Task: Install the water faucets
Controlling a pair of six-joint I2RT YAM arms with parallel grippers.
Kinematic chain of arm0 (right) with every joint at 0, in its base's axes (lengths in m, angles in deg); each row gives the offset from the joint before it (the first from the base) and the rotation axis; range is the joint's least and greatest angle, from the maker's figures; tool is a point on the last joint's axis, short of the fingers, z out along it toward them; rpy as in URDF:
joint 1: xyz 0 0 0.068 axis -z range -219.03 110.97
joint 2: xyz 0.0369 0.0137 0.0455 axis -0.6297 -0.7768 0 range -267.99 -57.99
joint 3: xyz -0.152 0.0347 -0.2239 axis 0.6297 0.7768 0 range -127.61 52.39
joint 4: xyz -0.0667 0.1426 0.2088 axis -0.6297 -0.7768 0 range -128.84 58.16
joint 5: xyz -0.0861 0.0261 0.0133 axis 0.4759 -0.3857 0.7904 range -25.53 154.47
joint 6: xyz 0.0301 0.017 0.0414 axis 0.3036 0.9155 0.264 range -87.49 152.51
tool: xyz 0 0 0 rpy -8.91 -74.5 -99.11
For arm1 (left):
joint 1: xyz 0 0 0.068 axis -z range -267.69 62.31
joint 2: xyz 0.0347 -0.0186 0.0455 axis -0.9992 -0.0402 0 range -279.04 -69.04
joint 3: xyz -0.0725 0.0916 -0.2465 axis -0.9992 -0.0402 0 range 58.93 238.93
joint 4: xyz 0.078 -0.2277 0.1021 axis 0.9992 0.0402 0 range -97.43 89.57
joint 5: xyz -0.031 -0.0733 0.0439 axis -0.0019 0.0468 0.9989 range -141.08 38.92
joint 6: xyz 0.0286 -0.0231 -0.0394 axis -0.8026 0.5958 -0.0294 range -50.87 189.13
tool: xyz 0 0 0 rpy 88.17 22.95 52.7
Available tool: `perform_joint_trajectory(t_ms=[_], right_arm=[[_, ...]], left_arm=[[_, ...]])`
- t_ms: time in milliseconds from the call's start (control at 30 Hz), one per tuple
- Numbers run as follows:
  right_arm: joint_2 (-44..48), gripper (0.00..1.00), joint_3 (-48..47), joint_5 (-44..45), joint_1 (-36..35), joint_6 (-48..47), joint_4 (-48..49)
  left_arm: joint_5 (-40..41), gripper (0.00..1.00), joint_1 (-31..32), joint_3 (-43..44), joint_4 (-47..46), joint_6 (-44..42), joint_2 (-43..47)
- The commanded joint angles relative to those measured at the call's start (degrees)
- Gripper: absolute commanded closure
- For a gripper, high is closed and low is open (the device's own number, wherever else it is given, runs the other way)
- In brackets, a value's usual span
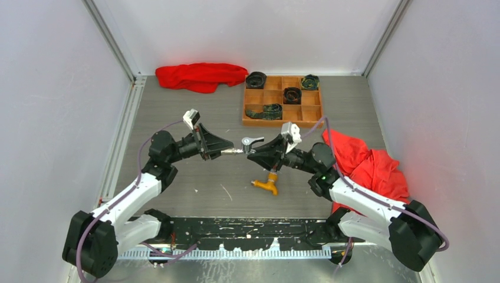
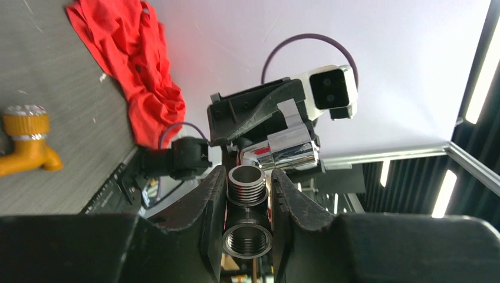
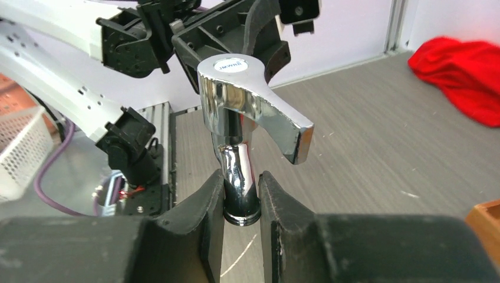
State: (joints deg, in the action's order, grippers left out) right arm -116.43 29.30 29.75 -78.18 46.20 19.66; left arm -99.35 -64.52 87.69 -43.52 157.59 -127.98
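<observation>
Nearest the bases, the orange-yellow faucet lies on the table, untouched, just on the near side of where the two arms meet. Beyond it, the right gripper is clamped on the spout of the silver faucet, holding it clear of the table. Facing it, the left gripper brackets the same faucet's threaded inlet, though the wrist view does not let me tell whether its pads truly pinch the inlet or stand a hair off. The step in hand looks like passing the silver faucet from the right gripper to the left. I would make the left grip firm first, then let the right gripper release the faucet. Counting: two faucets and two red cloths, one by the right arm and one at the far wall. One wooden tray on the far side holds four dark rolls.
</observation>
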Motion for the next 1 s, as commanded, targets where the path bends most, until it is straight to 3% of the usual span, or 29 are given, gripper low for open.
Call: perform_joint_trajectory(t_ms=[0, 267, 400, 433, 500, 567, 633, 800, 967], right_arm=[[2.4, 0.99, -10.4, 3.1, -0.5, 8.9, -14.7], [-0.1, 0.99, -22.1, 2.0, -0.5, 21.4, -37.2], [-1.6, 0.98, -23.1, -3.5, -0.4, 30.4, -34.7], [-1.8, 0.87, -22.4, -5.0, -0.4, 32.8, -32.1], [-2.2, 0.56, -20.9, -6.8, -0.3, 37.0, -26.7], [-2.7, 0.38, -20.5, -7.5, -0.4, 38.7, -25.0], [-2.9, 0.27, -20.2, -8.2, -0.3, 39.7, -24.0], [-1.3, 0.24, -19.8, -9.8, -0.3, 39.6, -25.1], [2.1, 0.22, -24.1, -7.4, -0.1, 26.0, -44.7]], left_arm=[[3.8, 1.0, 0.9, 3.2, 8.1, -8.2, 3.5], [9.0, 1.0, 0.8, 3.0, 14.6, -11.0, 6.5], [11.1, 1.0, 0.8, 1.8, 13.7, -10.7, 7.1], [11.2, 1.0, 0.8, 1.8, 13.6, -10.8, 7.0], [11.5, 1.0, 0.8, 1.6, 13.8, -10.9, 6.8], [12.2, 1.0, 0.8, 1.4, 13.9, -10.6, 6.8], [12.8, 1.0, 0.8, 1.4, 14.2, -10.7, 7.0], [14.8, 1.0, 0.7, 2.5, 19.1, -11.9, 8.4], [15.9, 1.0, -0.3, 2.8, 20.8, -10.5, 9.3]])
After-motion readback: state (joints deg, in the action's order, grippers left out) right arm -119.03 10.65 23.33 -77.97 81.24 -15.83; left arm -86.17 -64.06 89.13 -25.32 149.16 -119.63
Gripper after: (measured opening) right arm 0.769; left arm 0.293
